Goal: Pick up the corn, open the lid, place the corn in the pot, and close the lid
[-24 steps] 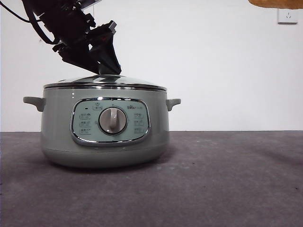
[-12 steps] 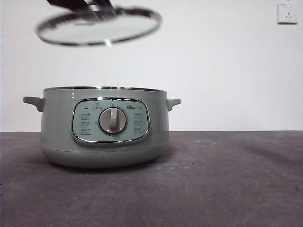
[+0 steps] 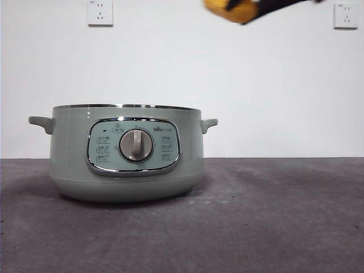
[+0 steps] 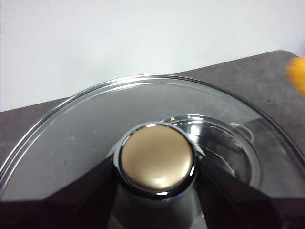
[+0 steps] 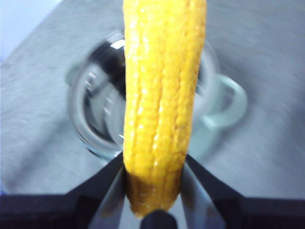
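The pot (image 3: pixel 125 152) stands uncovered at left of centre in the front view, its chrome rim bare, dial facing the camera, a small handle at each side. Nothing stands around it on the dark grey table (image 3: pixel 273 216); behind is a plain white wall with one socket (image 3: pixel 100 12) in the upper left of the frame and another (image 3: pixel 346 15) in the upper right.

At the top edge, right of the pot and well above it, the corn (image 3: pixel 230 10) shows as a blurred yellow lump under a dark jaw. In the right wrist view the right gripper (image 5: pixel 153 183) is clenched on the corn's (image 5: pixel 162 95) lower end, a black jaw pressed to each side; the cob fills the middle of that frame and hides much of the open pot (image 5: pixel 143 95) below, which is blurred.

In the left wrist view the left gripper (image 4: pixel 156 191) grasps the lid (image 4: pixel 86 138) by its knob (image 4: pixel 157 158), jaws tight against both sides. Through the glass, the pot's rim (image 4: pixel 238 148) shows dimly, and a yellow blur at the right edge.
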Available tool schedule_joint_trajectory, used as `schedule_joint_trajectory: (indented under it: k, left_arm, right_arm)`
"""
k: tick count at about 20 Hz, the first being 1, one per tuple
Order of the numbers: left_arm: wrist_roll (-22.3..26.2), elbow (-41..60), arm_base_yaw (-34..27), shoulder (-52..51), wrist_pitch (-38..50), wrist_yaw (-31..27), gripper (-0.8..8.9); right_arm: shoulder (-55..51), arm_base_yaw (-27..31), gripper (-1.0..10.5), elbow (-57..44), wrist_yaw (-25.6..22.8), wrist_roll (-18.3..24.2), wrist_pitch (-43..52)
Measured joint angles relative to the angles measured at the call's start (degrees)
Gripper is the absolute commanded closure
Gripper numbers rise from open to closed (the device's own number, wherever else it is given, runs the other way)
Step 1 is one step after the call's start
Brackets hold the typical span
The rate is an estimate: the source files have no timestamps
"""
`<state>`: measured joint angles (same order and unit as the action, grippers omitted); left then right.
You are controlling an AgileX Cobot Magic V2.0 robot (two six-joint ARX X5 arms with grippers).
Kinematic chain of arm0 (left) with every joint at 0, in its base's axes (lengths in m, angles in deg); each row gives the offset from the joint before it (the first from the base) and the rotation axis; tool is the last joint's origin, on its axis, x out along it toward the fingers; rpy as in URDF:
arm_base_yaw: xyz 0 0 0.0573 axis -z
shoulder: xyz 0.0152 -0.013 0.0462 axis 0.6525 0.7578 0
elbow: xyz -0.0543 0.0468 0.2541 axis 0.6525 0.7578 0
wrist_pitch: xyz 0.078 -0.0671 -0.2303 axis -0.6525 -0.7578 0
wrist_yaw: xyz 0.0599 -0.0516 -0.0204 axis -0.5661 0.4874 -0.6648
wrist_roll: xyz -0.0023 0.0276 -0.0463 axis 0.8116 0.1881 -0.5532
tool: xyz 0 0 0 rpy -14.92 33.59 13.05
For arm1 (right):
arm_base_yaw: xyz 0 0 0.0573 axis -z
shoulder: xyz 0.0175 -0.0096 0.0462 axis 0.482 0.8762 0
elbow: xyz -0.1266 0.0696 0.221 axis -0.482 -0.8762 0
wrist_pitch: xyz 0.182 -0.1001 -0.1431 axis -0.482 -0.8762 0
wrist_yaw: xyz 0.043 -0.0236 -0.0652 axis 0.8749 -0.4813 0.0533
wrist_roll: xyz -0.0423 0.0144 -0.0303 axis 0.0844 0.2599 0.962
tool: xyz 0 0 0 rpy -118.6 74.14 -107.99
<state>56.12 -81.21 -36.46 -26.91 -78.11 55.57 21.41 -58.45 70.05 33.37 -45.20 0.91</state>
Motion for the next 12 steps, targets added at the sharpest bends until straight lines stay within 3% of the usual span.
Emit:
schedule_joint_trajectory:
  k: [6,12]
  left_arm:
    - [0.15,0.0,0.0,-8.5,-8.44,0.24,8.21]
    - [0.13,0.0,0.0,-11.47,-9.49,0.33,8.21]
  right_arm:
    - [21.14,-7.61,9.6,19.06,-3.04,0.24,-2.54]
    - [39.01,-11.1,9.6,34.67,-7.96,1.09,-7.23]
